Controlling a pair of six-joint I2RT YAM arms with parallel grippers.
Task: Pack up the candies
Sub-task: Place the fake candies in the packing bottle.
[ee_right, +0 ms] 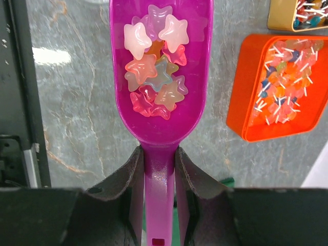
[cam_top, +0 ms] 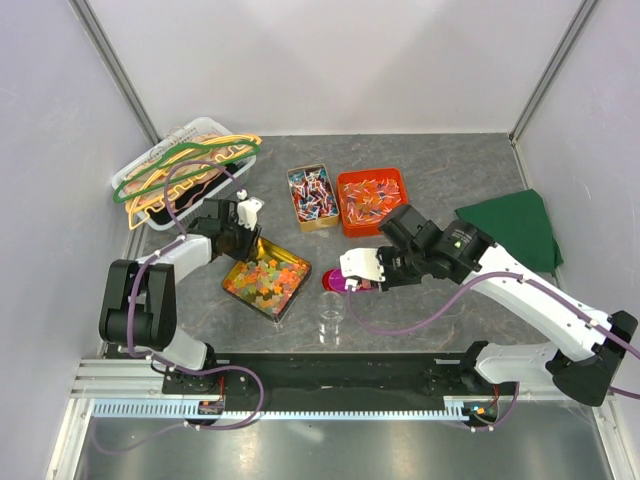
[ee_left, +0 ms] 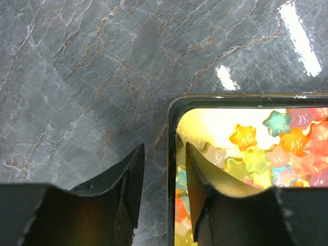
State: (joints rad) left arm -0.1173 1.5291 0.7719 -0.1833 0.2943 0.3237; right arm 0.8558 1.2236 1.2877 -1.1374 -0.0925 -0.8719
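Pastel star-shaped candies fill a gold tin. My left gripper stands open astride that tin's wall, one finger outside on the table and the other inside among the candies, with a gap on each side of the wall. My right gripper is shut on the handle of a purple scoop. The scoop's bowl holds several star candies over the table. Small lollipops lie in an orange tin and in a second gold tin.
A clear cup stands on the table in front of the scoop. A white bin of coloured hangers sits at the back left. A green cloth lies at the right, partly under the right arm.
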